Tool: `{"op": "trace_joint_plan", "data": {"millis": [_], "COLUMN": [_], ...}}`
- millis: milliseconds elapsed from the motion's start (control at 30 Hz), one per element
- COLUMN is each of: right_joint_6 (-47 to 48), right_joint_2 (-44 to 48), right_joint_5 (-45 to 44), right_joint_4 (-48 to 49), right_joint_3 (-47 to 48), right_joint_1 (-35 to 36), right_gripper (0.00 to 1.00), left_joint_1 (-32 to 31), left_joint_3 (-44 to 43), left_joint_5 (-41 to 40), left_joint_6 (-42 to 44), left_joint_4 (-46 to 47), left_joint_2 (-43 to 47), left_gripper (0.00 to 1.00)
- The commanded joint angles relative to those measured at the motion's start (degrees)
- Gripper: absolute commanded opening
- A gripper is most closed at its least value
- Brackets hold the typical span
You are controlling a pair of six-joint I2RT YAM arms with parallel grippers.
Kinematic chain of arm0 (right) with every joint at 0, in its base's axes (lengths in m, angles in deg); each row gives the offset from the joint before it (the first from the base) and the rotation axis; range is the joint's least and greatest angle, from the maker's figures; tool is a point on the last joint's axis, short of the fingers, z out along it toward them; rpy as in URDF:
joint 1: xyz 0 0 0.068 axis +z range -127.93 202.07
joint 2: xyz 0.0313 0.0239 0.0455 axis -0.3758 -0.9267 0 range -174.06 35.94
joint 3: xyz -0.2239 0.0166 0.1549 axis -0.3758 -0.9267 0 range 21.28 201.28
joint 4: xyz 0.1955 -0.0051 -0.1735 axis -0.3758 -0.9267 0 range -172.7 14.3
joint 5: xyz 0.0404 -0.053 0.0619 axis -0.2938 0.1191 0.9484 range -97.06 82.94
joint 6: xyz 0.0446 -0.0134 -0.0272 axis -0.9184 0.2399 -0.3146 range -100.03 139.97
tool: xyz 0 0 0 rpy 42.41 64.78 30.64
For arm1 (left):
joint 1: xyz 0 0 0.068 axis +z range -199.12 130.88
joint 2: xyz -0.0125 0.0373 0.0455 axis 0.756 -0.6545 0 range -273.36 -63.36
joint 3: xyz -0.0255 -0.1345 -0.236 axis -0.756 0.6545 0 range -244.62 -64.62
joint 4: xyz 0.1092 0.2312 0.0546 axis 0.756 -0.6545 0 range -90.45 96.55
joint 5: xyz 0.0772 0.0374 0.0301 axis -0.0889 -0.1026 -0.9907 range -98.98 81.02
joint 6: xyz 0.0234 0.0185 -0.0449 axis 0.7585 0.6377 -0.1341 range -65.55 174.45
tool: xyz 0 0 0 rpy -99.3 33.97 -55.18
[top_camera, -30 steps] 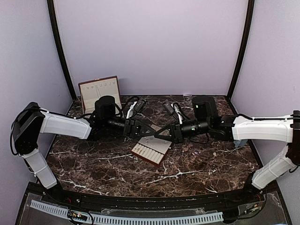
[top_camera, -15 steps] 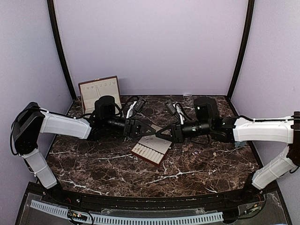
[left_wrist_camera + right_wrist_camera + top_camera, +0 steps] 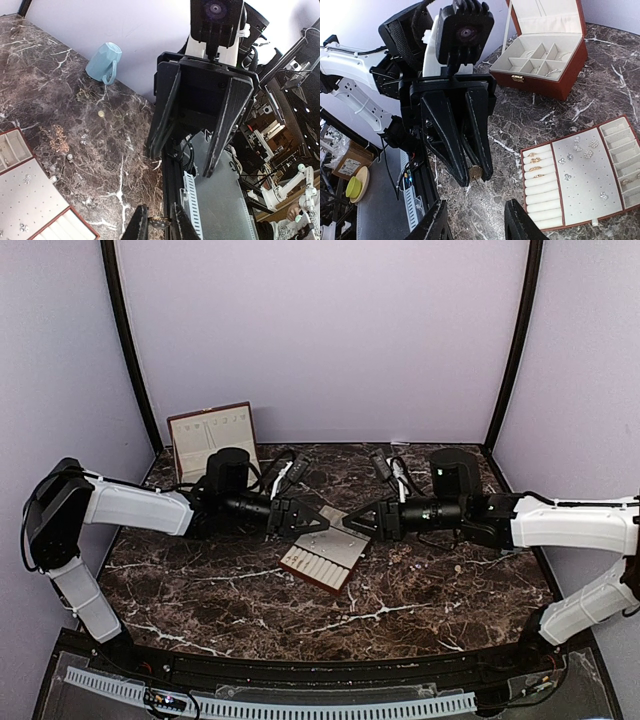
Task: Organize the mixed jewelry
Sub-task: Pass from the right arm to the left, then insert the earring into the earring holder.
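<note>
Centre frame: left gripper (image 3: 319, 524) pinches small gold ring (image 3: 476, 172); right gripper (image 3: 350, 523) gapes empty opposite; slotted tray (image 3: 322, 562) just below in frame.

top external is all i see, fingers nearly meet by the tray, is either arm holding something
observer: yes, the left arm's fingers pinch a small round gold piece at their tips
operator: and the right
observer: the right arm's fingers are spread wide, nothing between them, facing that piece
operator: any room in the tray
observer: on the cream slotted tray, gold rings sit in a few slots at one end of the column; the rest look bare
</note>
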Motion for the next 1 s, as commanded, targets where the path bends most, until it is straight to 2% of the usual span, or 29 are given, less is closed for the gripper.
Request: {"op": "trace_joint_plan", "data": {"millis": [0,167,267,500,700,967], "right_joint_6": [-1.1,-2.7,-3.3,-4.3,-4.5,-5.8], "right_joint_2": [2.4,5.1,6.3,8.2,9.1,10.5], "right_joint_5": [-3.0,-4.9,-6.0,-7.8,-10.6,-14.6], "right_joint_4": [2.7,4.4,4.8,5.4,4.8,3.8], "right_joint_3": [-2.0,-4.5,-5.6,-7.9,-9.1,-12.1], "right_joint_1": [-1.5,-3.5,-4.4,-5.1,-5.8,-8.4], "right_gripper": [0.42,0.44,0.44,0.44,0.44,0.44], "left_joint_1": [0.8,1.3,1.3,1.2,-1.7,-3.1], "left_joint_3": [-1.3,-2.0,-3.1,-7.5,-13.3,-19.8], "left_joint_5": [-1.3,-3.0,-4.8,-13.8,-23.3,-30.0], "left_joint_6": [1.8,3.5,6.5,15.8,26.5,33.9], "left_joint_4": [-2.1,-4.5,-9.1,-24.2,-38.0,-48.2], "left_joint_2": [2.5,2.7,2.9,3.4,1.9,-1.1], "left_gripper": [0.09,0.09,0.09,0.09,0.09,0.09]}}
